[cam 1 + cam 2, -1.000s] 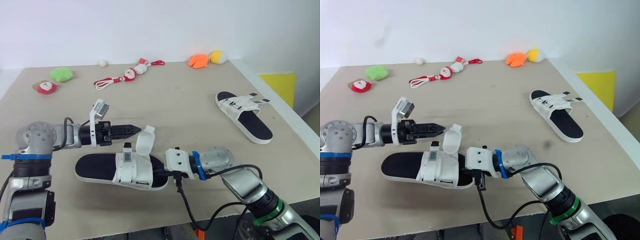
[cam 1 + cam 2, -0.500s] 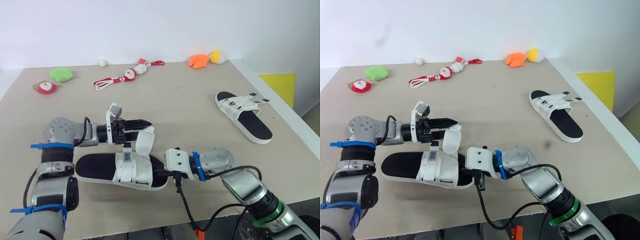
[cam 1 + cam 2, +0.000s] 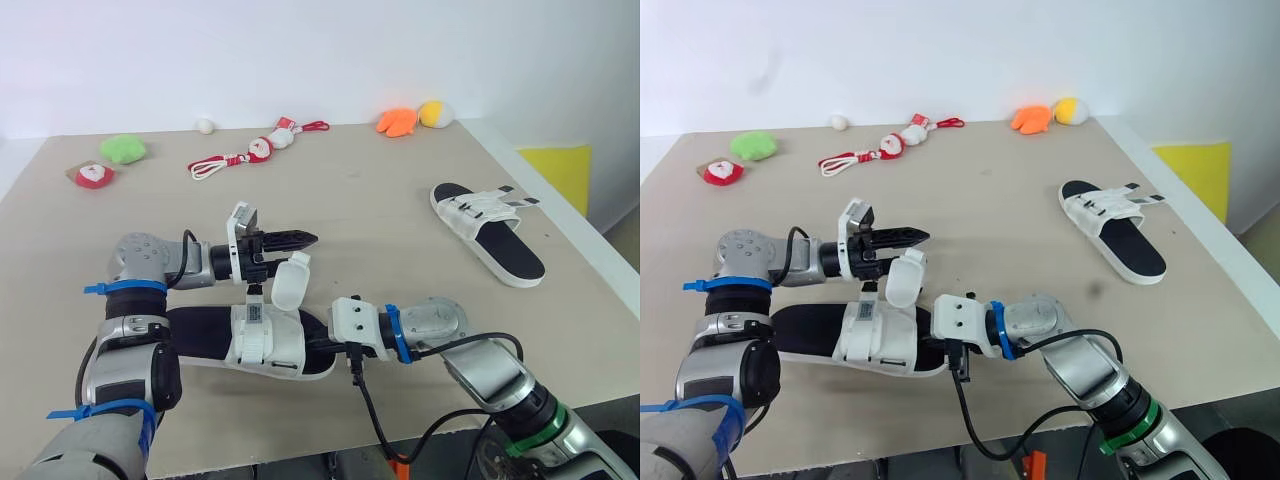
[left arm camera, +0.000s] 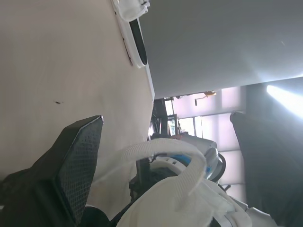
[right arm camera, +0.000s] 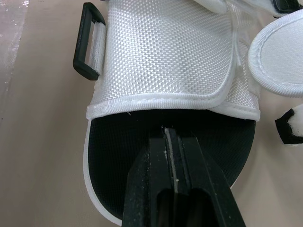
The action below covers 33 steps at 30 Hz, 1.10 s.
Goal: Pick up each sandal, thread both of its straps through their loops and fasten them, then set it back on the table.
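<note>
- My right gripper [image 5: 169, 137] is closed, its tips together on the near sandal's [image 3: 195, 330] black footbed, at the edge of the white upper.
- My left gripper [image 3: 303, 240] hovers just above that sandal's raised strap [image 3: 288, 282]; it is wide open.
- The second sandal [image 3: 490, 232] lies well apart on the table [image 3: 380, 190].

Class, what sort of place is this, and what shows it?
Probably a robot test room: a plain table against a bare wall, with the near sandal, the far sandal and soft toys laid out as props.
</note>
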Tool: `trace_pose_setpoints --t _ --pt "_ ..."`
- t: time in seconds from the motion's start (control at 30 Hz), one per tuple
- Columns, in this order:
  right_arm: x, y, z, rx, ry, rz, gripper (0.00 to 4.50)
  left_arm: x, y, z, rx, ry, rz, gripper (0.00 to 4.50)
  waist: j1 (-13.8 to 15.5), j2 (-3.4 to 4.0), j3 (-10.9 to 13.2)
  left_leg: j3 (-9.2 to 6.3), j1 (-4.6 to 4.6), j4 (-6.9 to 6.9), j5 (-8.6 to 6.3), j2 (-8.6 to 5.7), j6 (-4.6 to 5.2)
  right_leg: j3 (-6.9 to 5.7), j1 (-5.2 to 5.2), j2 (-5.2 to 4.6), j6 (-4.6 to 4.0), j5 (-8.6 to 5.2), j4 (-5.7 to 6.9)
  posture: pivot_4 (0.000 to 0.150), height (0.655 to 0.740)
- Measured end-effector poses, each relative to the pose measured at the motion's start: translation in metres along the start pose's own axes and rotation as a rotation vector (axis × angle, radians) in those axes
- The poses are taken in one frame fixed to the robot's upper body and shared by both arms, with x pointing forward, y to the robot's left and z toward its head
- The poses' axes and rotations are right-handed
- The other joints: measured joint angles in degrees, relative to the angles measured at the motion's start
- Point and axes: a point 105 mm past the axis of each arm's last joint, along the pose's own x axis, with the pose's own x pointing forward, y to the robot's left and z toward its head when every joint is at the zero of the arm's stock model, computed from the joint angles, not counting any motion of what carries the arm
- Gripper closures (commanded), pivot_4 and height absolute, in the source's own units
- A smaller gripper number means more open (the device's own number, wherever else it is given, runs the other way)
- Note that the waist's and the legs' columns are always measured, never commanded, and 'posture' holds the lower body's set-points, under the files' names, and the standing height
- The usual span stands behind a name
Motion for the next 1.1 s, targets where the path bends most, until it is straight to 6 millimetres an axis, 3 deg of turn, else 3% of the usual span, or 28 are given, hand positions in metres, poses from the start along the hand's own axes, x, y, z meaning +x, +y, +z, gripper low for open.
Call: trace_pose_setpoints --t 0.13,0.37,0.57,1.1 --pt "-0.001 0.000 0.001 0.001 -0.001 -0.008 4.50 -0.028 0.000 0.011 0.011 -0.050 0.057 0.06 -0.01 0.00 0.00 -0.05 -0.01 -0.01 0.00 0.00 -0.05 -0.03 0.00 0.00 0.01 0.00 0.00 0.150 0.7400" --pt "0.000 0.000 0.001 -0.002 0.000 -0.008 4.50 -0.047 -0.010 0.005 0.008 -0.005 0.023 0.06 -0.01 0.03 0.02 -0.12 0.00 -0.01 0.00 0.00 -0.08 -0.09 0.00 -0.02 0.00 0.00 0.00 0.150 0.7400" --pt "0.000 -0.001 0.002 -0.005 0.000 -0.007 4.50 -0.042 0.004 -0.017 -0.055 0.072 0.034 0.06 -0.01 0.03 0.04 -0.22 -0.02 -0.02 0.00 0.00 -0.08 -0.16 -0.04 -0.01 0.00 0.00 0.00 0.150 0.7400" --pt "0.000 -0.001 0.002 -0.004 0.000 -0.007 4.50 -0.013 0.006 -0.024 -0.104 0.090 -0.015 0.06 0.00 0.05 0.04 -0.34 -0.04 -0.02 0.01 -0.01 -0.09 -0.31 -0.01 -0.01 0.00 0.00 0.00 0.150 0.7400"
